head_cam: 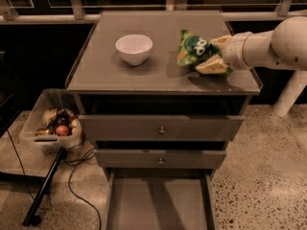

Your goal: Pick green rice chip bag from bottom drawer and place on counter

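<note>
The green rice chip bag (193, 49) stands tilted on the right part of the counter (144, 75), its lower edge at or just above the surface. My gripper (214, 53) reaches in from the right on a white arm, and its tan fingers (211, 66) are spread open at the bag's right side. The bottom drawer (158, 205) is pulled out at the foot of the cabinet, and its floor shows nothing on it.
A white bowl (134, 48) sits on the counter left of the bag. The two upper drawers (161, 128) are closed. A clear bin of small items (50, 128) and cables lie on the floor to the left. A white post (290, 95) stands at the right.
</note>
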`<state>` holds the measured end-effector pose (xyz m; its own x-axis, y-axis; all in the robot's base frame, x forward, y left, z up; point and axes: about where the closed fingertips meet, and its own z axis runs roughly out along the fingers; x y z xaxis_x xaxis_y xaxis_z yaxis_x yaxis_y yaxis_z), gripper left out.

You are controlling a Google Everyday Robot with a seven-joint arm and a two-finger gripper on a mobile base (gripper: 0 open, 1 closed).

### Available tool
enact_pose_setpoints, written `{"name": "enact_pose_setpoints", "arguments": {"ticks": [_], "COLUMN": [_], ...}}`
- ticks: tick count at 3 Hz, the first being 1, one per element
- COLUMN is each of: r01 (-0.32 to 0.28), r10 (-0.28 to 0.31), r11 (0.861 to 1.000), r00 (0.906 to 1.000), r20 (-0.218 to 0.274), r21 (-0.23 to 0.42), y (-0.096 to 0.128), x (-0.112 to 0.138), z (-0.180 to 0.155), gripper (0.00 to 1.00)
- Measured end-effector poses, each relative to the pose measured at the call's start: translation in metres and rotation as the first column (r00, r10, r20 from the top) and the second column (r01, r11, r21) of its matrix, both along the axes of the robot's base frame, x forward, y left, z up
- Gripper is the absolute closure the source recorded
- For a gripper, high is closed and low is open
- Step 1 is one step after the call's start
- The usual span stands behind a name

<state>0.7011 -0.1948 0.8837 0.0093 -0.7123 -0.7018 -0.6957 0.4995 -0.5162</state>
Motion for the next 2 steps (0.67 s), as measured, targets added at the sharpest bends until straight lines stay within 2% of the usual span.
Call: {"name": "enact_pose_setpoints", "arguments": {"ticks": [1, 2], "r01": [0.000, 0.000], "r10": [0.000, 0.000], "r11": [1.000, 1.000], "r00": [1.0000, 1.0000], "r20": [0.000, 0.000], "r21": [0.000, 0.000], "y": [0.0000, 0.0001], "x": [0.0000, 0.0000], "z": [0.0000, 0.0000], "gripper": [0.00, 0.00]}}
